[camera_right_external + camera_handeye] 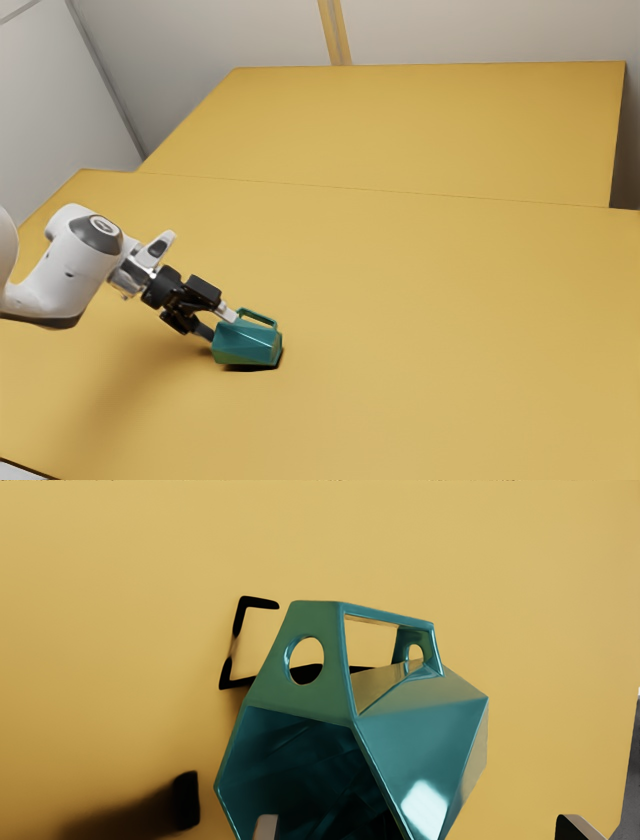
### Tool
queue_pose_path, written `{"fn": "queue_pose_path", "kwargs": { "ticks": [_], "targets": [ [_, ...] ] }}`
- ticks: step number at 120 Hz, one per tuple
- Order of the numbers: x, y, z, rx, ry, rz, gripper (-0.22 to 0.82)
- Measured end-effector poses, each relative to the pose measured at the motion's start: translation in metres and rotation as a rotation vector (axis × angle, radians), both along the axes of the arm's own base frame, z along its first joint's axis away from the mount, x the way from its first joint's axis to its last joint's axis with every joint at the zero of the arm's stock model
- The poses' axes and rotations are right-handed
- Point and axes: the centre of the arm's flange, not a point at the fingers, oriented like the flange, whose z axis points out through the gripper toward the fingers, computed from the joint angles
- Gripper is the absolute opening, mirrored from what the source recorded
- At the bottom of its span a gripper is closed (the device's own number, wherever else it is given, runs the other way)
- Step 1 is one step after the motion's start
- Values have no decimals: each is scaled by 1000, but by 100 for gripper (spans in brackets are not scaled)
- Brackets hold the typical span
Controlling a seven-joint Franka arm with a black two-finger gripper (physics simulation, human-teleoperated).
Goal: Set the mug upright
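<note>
The teal faceted mug (248, 343) lies on its side on the yellow table, its handle upward and its base toward the exterior view's right. My gripper (217, 323) is at the mug's mouth end, with its fingers apart. In the wrist view the mug (415, 740) shows its dark open mouth and its handle. Wide open, the gripper (420, 827) has one fingertip in front of or inside the mouth and the other beyond the mug's outer wall. Whether either touches the mug I cannot tell. The mug's lower part is cut off in the wrist view.
The yellow table (420, 330) extends around the mug, and a second yellow surface (410, 125) adjoins it farther back. Pale walls (220, 35) rise behind. Dark shadows of the mug and a finger fall on the table.
</note>
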Motion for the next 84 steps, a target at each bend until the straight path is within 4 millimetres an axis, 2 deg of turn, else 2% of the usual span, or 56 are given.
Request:
{"fn": "queue_pose_path", "kwargs": {
  "ticks": [40,69,84],
  "targets": [
    [-1,-9,-11,-50,-13,23,60],
    [-7,-23,-21,-94,-5,35,60],
    [-7,-31,-23,-108,-7,30,56]
  ]
}}
